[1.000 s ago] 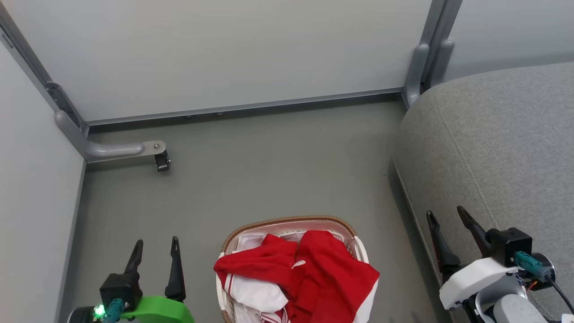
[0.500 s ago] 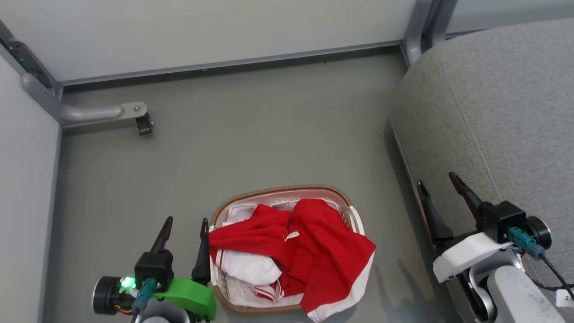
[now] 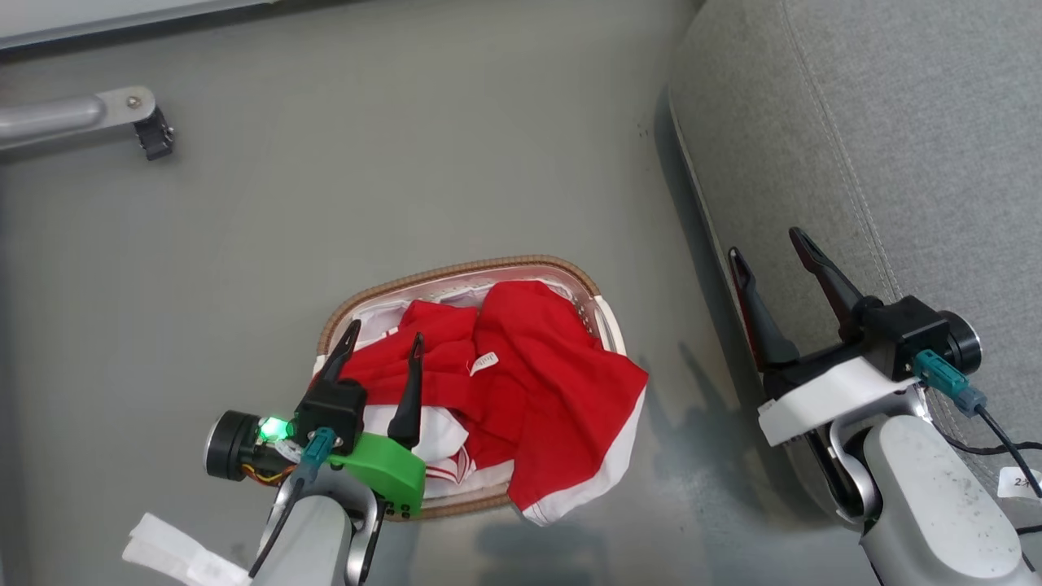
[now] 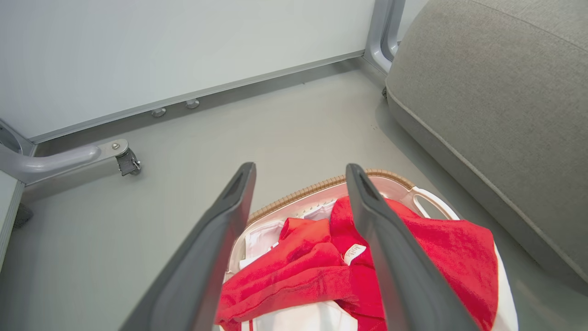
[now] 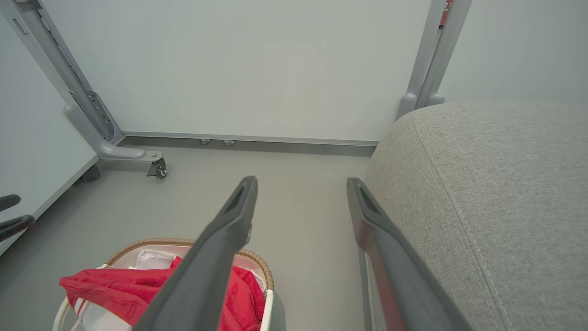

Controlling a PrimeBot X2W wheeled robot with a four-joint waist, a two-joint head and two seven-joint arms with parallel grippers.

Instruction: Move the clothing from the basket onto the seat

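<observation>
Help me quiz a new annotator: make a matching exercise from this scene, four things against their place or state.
1 clothing
2 basket
3 seat
4 left gripper

A open, over the basket
B on the floor, beside the seat
C red, draped over the basket's rim
D grey, at the robot's right

Pairs: 1-C, 2-B, 3-D, 4-A

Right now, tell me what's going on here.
A two-armed robot is set to move the clothing from the basket to the seat. Its left gripper is open above the red pile at the basket's left side, gripping nothing. The right gripper is open and empty by the seat's edge. The clothing lies in the basket, one piece draped over the right rim; none is on the seat yet.
</observation>
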